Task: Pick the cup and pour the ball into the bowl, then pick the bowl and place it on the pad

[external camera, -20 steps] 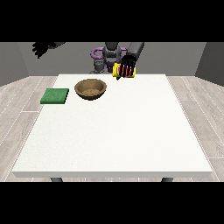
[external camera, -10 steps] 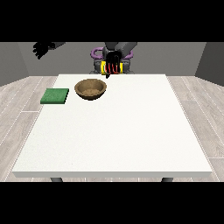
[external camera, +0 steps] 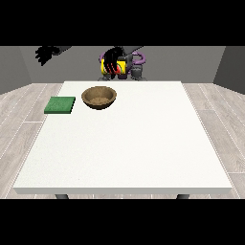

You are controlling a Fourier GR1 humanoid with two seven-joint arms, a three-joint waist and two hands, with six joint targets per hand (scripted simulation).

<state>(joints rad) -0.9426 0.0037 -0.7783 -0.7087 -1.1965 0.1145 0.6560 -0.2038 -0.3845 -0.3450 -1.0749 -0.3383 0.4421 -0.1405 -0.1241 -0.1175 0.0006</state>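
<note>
Round wooden bowl (external camera: 99,97) beside flat green pad (external camera: 60,105) — apart.

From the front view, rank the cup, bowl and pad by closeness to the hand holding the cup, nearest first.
Measured from the hand at the view's right:
1. Yellow cup, in that hand, beyond the table's far edge.
2. Wooden bowl, below it on the table.
3. Green pad, far-left corner.

Brown bowl (external camera: 99,97), green pad (external camera: 60,105), white table (external camera: 129,148)
</note>
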